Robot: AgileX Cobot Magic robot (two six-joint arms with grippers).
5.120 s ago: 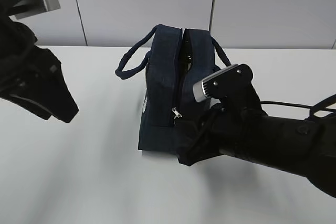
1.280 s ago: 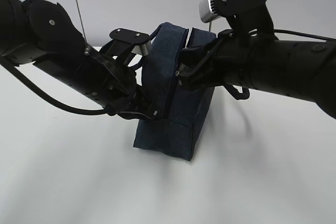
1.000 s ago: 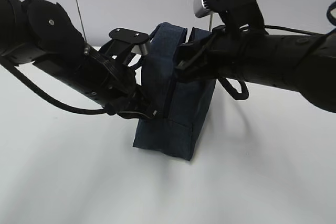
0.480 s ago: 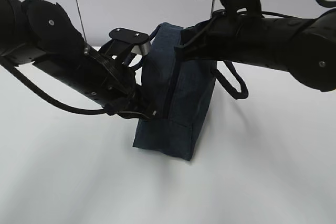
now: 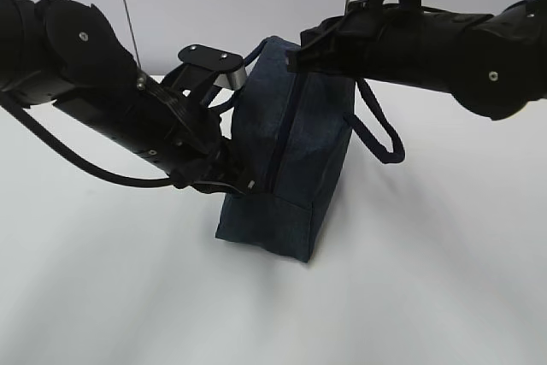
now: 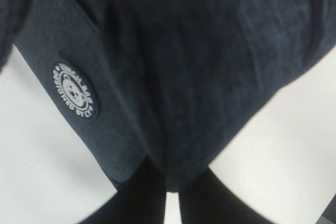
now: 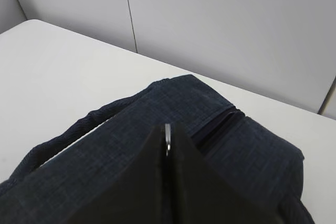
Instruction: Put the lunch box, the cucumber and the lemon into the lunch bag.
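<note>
Left arm reaches in low from the left, its gripper (image 5: 242,184) pinched tight on the bag (image 5: 291,168) at the lower side. Right arm stretches across from the upper right, gripper (image 7: 167,142) clamped at the bag's top, a thin metal piece showing between its closed fingertips. Both wrists angle inward.

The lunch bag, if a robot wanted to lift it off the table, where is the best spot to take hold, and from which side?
Probably a loop handle of the lunch bag. The one on the right hangs free down the bag's side, clear of both arms, so a gripper could come from the right and close across the padded strap. The fabric walls are broad and soft, a poorer hold.
</note>
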